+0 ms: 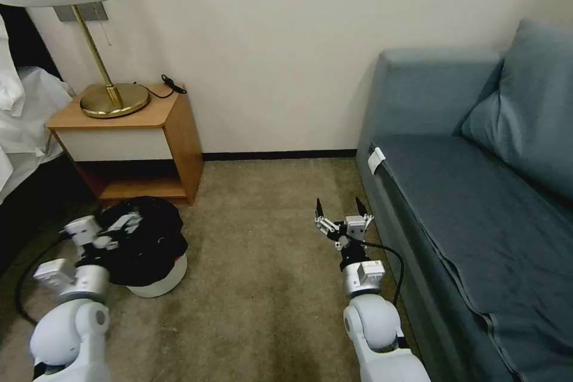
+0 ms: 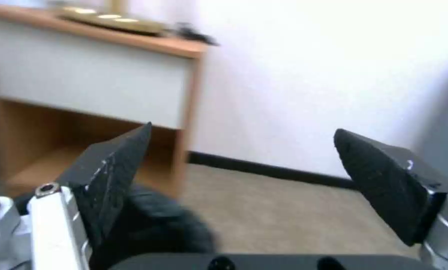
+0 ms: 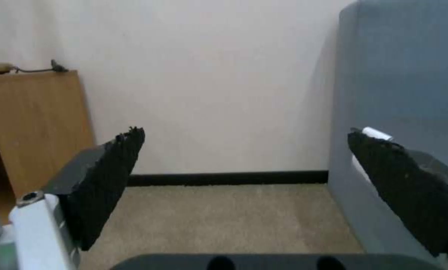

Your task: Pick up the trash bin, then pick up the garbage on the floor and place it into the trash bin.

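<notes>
The trash bin (image 1: 162,282), small, round and white with a black bag (image 1: 149,239) crumpled over its rim, stands on the carpet in front of the nightstand. My left gripper (image 1: 122,228) hovers at the bin's left side over the bag, open; the left wrist view shows its two fingers spread wide (image 2: 244,168) with the black bag (image 2: 159,228) just below one finger and nothing between them. My right gripper (image 1: 341,210) is held above the carpet beside the sofa, open and empty (image 3: 249,165). The garbage is out of view.
A wooden nightstand (image 1: 143,137) with a brass lamp (image 1: 113,98) stands against the wall behind the bin. A blue sofa (image 1: 477,203) runs along the right. A bed with white sheets (image 1: 24,125) is at the far left. Beige carpet (image 1: 262,262) lies open between the arms.
</notes>
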You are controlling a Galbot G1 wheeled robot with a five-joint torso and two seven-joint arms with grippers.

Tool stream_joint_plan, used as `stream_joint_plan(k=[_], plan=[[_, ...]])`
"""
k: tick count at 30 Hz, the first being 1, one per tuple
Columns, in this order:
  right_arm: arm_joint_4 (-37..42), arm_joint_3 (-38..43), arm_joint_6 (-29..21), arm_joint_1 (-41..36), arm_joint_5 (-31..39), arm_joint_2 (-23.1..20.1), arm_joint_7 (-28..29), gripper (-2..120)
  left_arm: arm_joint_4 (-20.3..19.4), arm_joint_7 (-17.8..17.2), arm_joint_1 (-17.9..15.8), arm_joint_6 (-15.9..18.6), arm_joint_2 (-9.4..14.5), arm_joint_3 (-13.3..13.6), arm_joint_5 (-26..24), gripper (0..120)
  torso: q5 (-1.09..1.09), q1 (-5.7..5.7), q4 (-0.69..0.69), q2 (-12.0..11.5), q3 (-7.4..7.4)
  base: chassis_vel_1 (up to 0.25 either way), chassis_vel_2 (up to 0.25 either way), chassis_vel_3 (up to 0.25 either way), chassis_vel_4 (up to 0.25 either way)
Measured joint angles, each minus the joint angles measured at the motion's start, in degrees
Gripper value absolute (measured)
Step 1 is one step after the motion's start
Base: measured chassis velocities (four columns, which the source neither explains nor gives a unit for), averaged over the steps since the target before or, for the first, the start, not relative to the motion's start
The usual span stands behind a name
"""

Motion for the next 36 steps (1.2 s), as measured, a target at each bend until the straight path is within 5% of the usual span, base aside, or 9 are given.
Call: stream_joint_plan(k=[4, 13, 25, 27, 29, 33, 36], plan=[[0.0, 1.2, 1.8, -0.5, -1.0, 0.3, 0.0, 100, -0.7, 5.5, 1.3, -2.4, -0.7, 3.5, 7.0, 97, 0.00, 0.00, 0.00, 0.0, 0.00, 0.000, 0.000, 0.000, 0.000], [0.4, 3.4, 2.7, -1.2, -1.3, -0.6, 0.0, 100, 0.1, 6.4, 1.2, -5.5, -2.8, 7.6, 12.1, 98, 0.00, 0.01, 0.00, 0.0, 0.00, 0.000, 0.000, 0.000, 0.000], [-0.3, 3.7, 3.4, -0.9, -1.4, -0.8, -0.5, 100, 0.6, 5.9, 0.8, -6.6, -3.5, 7.9, 13.2, 98, 0.00, 0.01, 0.00, 0.0, 0.00, 0.000, 0.000, 0.000, 0.000], [-0.7, 3.7, 3.5, -0.5, -1.4, -0.9, -0.7, 100, 0.7, 4.3, 1.0, -7.5, -3.6, 7.6, 13.0, 98, 0.00, 0.01, 0.01, 0.0, 0.00, 0.000, 0.000, 0.000, 0.000], [-1.2, 3.5, 3.4, 0.2, -1.1, -0.9, -0.6, 100, 1.1, -2.1, 1.2, -9.3, -4.3, 7.1, 11.8, 98, -0.01, 0.01, 0.01, 0.0, 0.00, 0.000, 0.000, 0.000, 0.000], [-1.5, 3.0, 3.2, 0.5, -1.1, -0.7, -0.2, 100, 1.6, -7.9, 1.4, -9.3, -4.4, 7.1, 10.4, 98, -0.01, 0.01, 0.01, 0.0, 0.00, 0.000, 0.000, 0.000, 0.000], [-1.5, 2.9, 3.0, 0.5, -1.1, -0.7, -0.1, 100, 1.8, -9.3, 1.4, -9.1, -4.4, 7.0, 10.0, 98, -0.01, 0.01, 0.01, 0.0, 0.00, 0.000, 0.000, 0.000, 0.000]])
